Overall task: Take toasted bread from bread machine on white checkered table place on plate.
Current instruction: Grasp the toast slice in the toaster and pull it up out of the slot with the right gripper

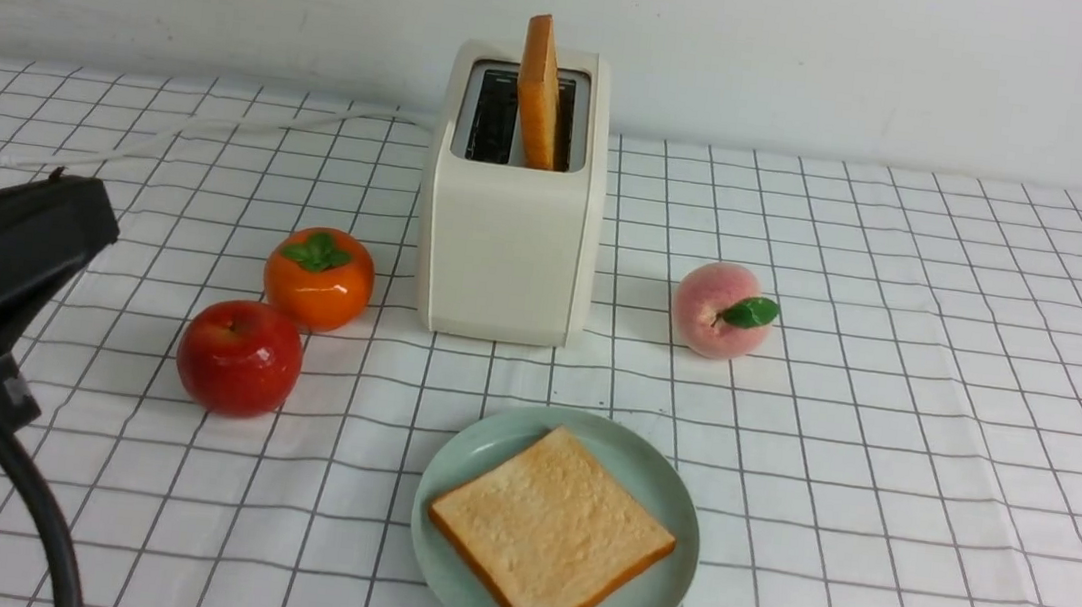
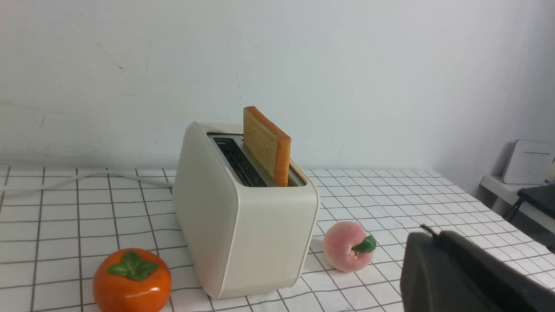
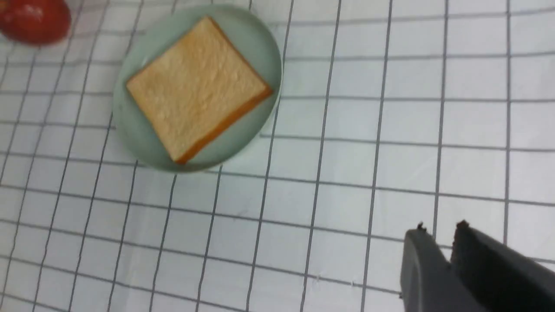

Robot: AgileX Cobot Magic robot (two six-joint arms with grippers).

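Lying flat, grainy square toast rested on the round plate; right wrist view alone showed the right gripper barely parted, empty; left gripper closed.

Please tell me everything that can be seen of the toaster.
The toaster is a boxy cream-white case with rounded corners, plastic by its look, with a grey metal top and two slots. It stands upright on the checkered table. One toast slice stands upright in its right slot, sticking out well above it; the left slot is empty. A white cord runs from behind it to the left. A persimmon and a peach lie beside it, neither touching it.
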